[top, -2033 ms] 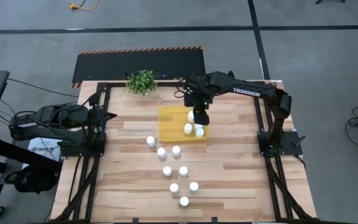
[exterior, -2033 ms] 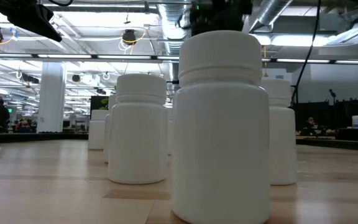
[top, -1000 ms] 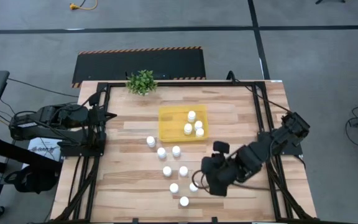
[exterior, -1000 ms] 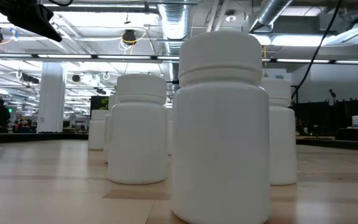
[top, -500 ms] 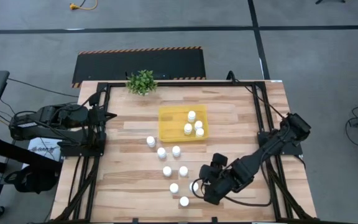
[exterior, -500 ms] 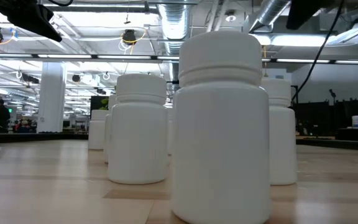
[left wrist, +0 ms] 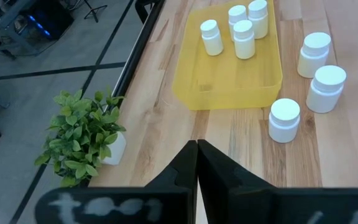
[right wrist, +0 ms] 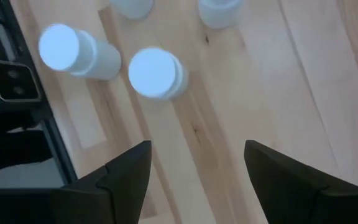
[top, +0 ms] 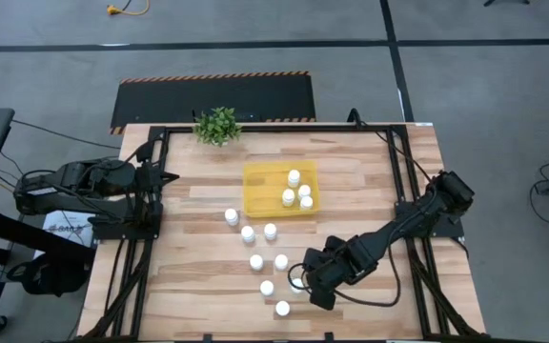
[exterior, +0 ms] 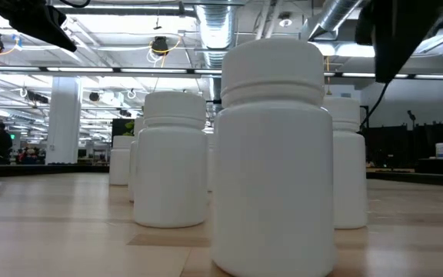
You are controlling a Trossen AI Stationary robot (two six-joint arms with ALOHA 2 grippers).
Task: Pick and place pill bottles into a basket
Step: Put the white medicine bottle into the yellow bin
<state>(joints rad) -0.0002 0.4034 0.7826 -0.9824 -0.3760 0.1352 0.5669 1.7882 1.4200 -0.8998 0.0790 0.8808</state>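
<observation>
While the left arm waits folded at the table's left edge, its gripper [left wrist: 196,163] pressed shut and holding nothing, the yellow basket [top: 259,190] sits on the far half of the table [top: 370,171] with four bottles [top: 294,177] standing in its right part, close together. The left wrist view confirms this: basket [left wrist: 229,93] with low walls, four upright bottles [left wrist: 243,38] grouped at one end, rest of its floor bare.

Loose bottles: eight countable on the bare wood in the high view, in a scattered line running from just near the basket [top: 232,216] toward the near edge [top: 282,308]; any under the right arm is hidden. All are small white cylinders with round white caps, all upright. In the low view the nearest one [exterior: 273,154] fills the middle, others stand behind it.

Right gripper [top: 305,281]: low over the near part of the table, just right of the bottle line, between the last two pairs. In its wrist view the gripper [right wrist: 196,169] has fingers [right wrist: 124,174] spread wide, nothing between them, only wood. Four bottles [right wrist: 156,73] show beyond the fingertips, apart from them

A small plant [top: 217,125] stands at the far left corner
</observation>
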